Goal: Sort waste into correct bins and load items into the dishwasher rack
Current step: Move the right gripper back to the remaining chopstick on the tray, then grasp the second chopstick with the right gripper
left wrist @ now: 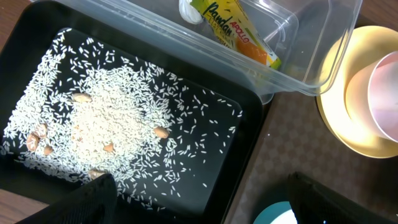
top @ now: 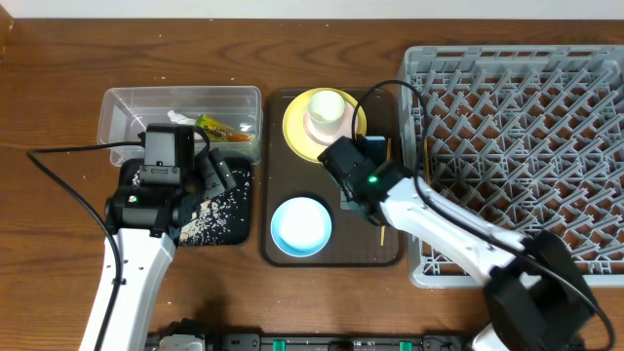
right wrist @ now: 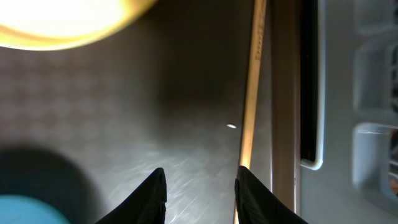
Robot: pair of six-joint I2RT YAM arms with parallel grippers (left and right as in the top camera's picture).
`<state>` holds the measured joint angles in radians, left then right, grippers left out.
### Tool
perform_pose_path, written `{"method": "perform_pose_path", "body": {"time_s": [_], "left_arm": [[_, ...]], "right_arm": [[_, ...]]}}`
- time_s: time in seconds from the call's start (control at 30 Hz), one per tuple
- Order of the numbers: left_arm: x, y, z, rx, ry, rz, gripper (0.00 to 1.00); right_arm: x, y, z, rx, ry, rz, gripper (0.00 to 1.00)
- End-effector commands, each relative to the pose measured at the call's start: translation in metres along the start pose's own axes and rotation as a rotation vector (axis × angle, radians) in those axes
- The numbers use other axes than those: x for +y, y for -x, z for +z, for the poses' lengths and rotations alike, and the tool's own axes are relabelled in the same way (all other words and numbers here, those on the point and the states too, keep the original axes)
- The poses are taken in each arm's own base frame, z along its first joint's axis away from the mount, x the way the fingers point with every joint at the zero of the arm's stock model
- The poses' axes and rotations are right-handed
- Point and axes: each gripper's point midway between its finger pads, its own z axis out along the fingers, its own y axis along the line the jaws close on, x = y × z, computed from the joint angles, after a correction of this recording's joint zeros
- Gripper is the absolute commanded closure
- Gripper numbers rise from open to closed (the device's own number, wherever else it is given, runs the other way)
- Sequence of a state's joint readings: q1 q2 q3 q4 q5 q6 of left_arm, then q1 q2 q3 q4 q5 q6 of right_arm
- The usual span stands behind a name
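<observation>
Robot lab bench, wooden table, cabled arms, staged dishwasher rack

1x plate; 1x cup; 1x bowl

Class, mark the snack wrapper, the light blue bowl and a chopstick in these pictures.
snack wrapper (left wrist: 236, 32), left wrist view, on its printed middle.
light blue bowl (top: 300, 226), overhead view, on the centre of its inside.
chopstick (right wrist: 252, 93), right wrist view, on its mid-shaft.
</observation>
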<state>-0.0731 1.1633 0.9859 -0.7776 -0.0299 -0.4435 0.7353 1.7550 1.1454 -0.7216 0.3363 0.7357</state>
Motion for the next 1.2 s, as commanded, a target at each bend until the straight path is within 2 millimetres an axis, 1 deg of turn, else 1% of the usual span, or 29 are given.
{"method": "perform_pose_path", "body": {"time_s": [0.0,0.1,0.2,0.37,0.57,0.73,0.97,1.17], "left_arm": [[0.004,-0.001,0.003,0.002,0.018,0.007,0.10],[0.004,-0.001,0.003,0.002,0.018,0.007,0.10],[0.004,-0.001,0.003,0.002,0.018,0.007,0.10],[0.004,-0.001,0.003,0.002,0.018,0.007,0.10],[0.004,-0.001,0.003,0.002,0.018,0.007,0.10],[0.004,-0.001,0.003,0.002,0.018,0.007,0.10],[0.004,-0.001,0.003,0.002,0.018,0.007,0.10],[0.004,-0.001,0.003,0.002,0.018,0.007,0.10]], "right_arm": [[-0.006,0.000,0.012,-0.014,-0.071,0.038,0.65],[-0.008,-0.005,0.023,0.006,-0.101,0.033,0.64],[-0.010,-0.008,0.030,0.019,-0.115,0.029,0.64],[-0.015,-0.006,0.031,0.004,-0.142,0.028,0.65],[-0.018,-0.005,0.032,0.003,-0.148,0.074,0.64],[-0.021,-0.008,0.034,0.008,-0.157,0.082,0.63],[-0.034,-0.011,0.042,0.022,-0.176,0.105,0.62],[-0.034,-0.012,0.044,0.021,-0.175,0.107,0.62]]}}
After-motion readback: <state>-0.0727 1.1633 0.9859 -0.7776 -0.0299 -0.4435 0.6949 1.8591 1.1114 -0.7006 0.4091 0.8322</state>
